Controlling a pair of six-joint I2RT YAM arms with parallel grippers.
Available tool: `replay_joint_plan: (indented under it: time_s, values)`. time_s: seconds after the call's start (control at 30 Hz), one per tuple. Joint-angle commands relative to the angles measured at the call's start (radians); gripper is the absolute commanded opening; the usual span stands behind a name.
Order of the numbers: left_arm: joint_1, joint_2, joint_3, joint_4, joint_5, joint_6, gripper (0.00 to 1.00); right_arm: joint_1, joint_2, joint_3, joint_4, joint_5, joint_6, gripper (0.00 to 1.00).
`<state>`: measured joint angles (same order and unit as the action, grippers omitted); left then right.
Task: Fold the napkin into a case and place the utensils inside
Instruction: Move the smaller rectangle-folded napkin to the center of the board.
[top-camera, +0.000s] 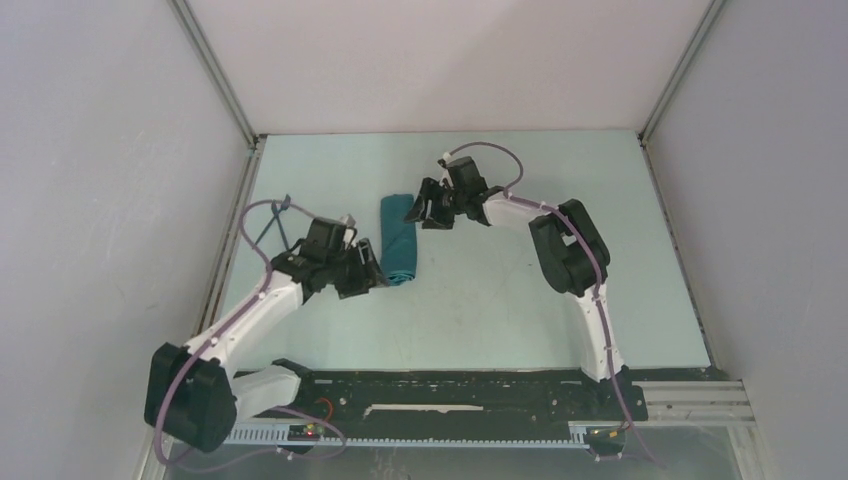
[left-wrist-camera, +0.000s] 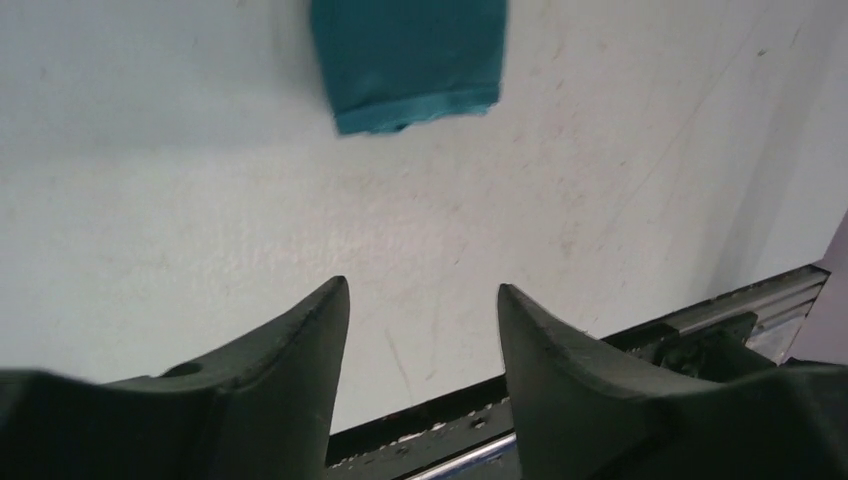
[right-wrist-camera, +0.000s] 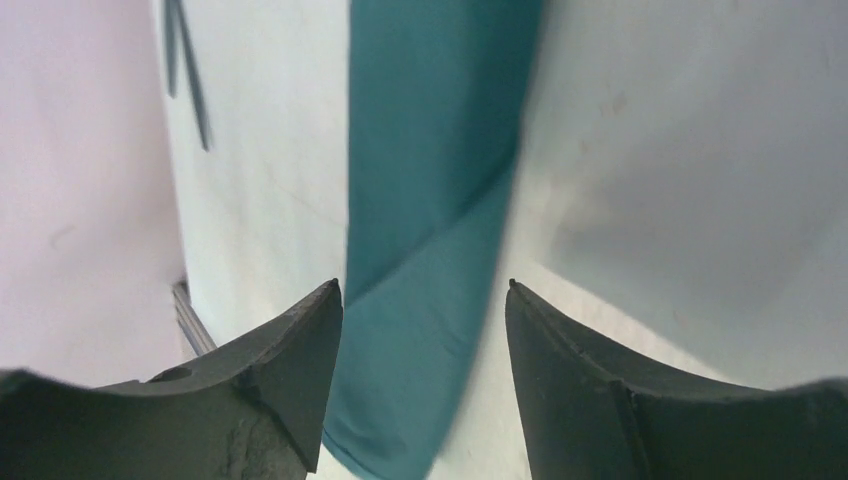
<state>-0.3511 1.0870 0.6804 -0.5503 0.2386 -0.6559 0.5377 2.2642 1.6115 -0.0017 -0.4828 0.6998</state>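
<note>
The napkin is folded into a narrow teal case lying lengthwise on the pale table. My left gripper is open and empty beside the case's near end, which shows at the top of the left wrist view. My left gripper hovers over bare table there. My right gripper is open at the case's far end. In the right wrist view the case runs between the open fingers of my right gripper, which do not hold it. Thin dark utensils lie by the left wall.
White walls close in the table on the left, back and right. A black rail with the arm bases runs along the near edge and shows in the left wrist view. A purple cable loops above the left arm.
</note>
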Motion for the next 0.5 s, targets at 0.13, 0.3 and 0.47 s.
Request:
replay_joint_plan:
  time_s: [0.13,0.3,0.47]
  values:
    - [-0.058,0.298,0.269,-0.030,-0.037,0.091,0.35,-0.057,-0.309,-0.264,-0.243,0.027,-0.161,0.68]
    - [-0.094,0.427,0.315,0.042,0.055,0.055,0.33,-0.077,-0.440,-0.462,-0.219,0.011,-0.183,0.68]
    - [-0.103,0.529,0.326,0.078,-0.022,0.041,0.32,-0.079,-0.515,-0.583,-0.164,-0.004,-0.172,0.67]
